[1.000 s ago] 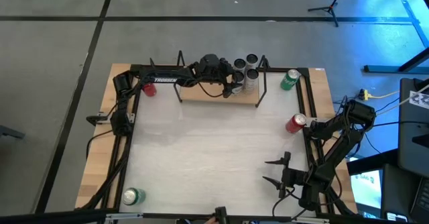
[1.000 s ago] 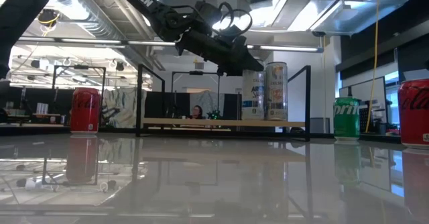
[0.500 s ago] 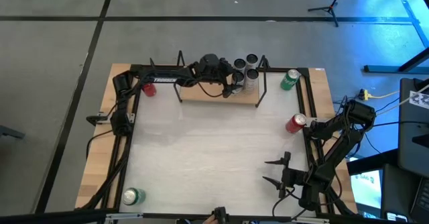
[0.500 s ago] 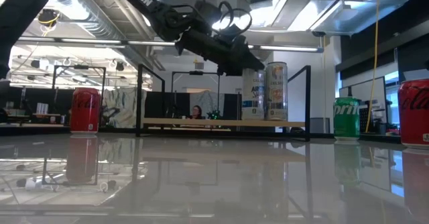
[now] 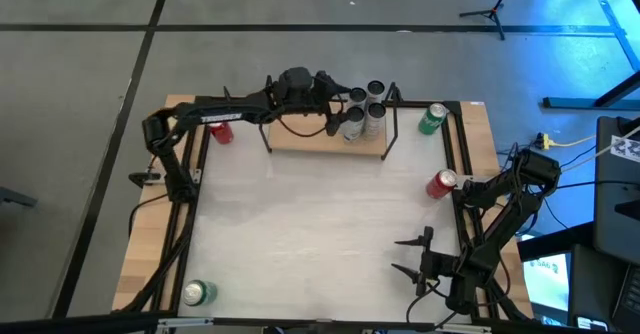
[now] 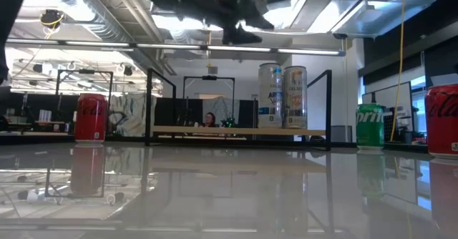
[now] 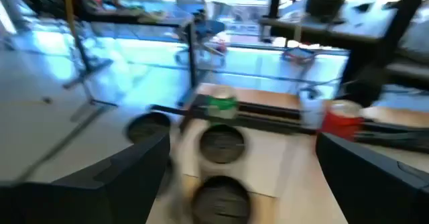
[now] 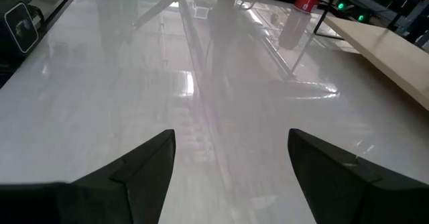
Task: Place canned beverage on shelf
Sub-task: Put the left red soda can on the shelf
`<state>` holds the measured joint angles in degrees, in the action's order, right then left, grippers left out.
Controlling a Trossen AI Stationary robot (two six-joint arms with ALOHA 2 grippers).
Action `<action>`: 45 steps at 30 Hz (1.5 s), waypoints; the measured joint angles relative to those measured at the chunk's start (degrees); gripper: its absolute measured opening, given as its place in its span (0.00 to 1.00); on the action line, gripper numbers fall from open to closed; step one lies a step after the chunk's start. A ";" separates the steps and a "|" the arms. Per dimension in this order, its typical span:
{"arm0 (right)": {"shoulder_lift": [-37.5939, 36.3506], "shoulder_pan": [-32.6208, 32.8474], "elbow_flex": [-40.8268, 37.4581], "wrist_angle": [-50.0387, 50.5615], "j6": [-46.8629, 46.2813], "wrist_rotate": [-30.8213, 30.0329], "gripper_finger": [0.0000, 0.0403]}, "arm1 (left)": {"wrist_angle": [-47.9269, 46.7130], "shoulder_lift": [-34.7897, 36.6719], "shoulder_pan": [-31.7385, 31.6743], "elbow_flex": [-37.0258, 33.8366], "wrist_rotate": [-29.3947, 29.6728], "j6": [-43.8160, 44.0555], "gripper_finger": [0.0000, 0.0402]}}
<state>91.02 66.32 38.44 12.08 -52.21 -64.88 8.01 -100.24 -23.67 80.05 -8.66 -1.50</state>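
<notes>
Silver cans [image 6: 281, 97] on shelf [image 6: 236, 131] — upright.

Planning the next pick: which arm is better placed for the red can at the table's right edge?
Right. The right gripper, open, sits near the red can; the left gripper hovers over the black-framed light-wood shelf, farther away.

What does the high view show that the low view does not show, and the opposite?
Only the high view shows the green can at the near left corner, the right gripper waiting near the table's right edge, and four silver cans on the shelf. Only the low view shows the cans' labels and the room behind. Both show the shelf, the Sprite can and the left gripper above the shelf.
</notes>
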 joint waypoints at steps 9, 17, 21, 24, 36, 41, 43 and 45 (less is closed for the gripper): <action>0.00 -0.37 0.00 -4.25 0.00 0.70 0.71 | -29.62 12.18 10.76 0.00 -8.99 7.12 0.91; 0.00 -5.34 0.02 -12.81 2.44 0.72 0.71 | -57.36 21.84 25.35 0.00 16.72 21.17 0.87; 0.00 -10.04 0.02 -14.09 7.02 0.60 0.71 | -70.87 26.00 29.67 0.00 29.52 31.08 0.86; -0.09 -14.54 0.04 -14.49 10.45 3.13 0.71 | -81.59 28.05 30.41 0.00 38.47 39.02 0.86; 0.00 -29.32 0.07 -19.39 25.65 19.44 0.71 | -96.67 28.79 14.07 -0.02 37.34 48.66 0.86; 0.00 -29.27 -1.50 -19.69 29.66 19.32 0.71 | -96.46 28.63 1.91 -0.52 31.68 41.17 0.86; 0.00 -29.22 -2.20 -19.76 29.95 19.34 0.71 | -95.59 28.38 -2.87 -1.03 30.73 38.14 0.86; 0.00 -29.24 -2.66 -19.66 28.75 19.45 0.71 | -94.49 28.22 -7.12 -1.69 30.69 36.15 0.86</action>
<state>91.02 37.08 35.78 -7.58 -23.46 -45.43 -86.48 -72.02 -30.79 78.36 22.03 34.66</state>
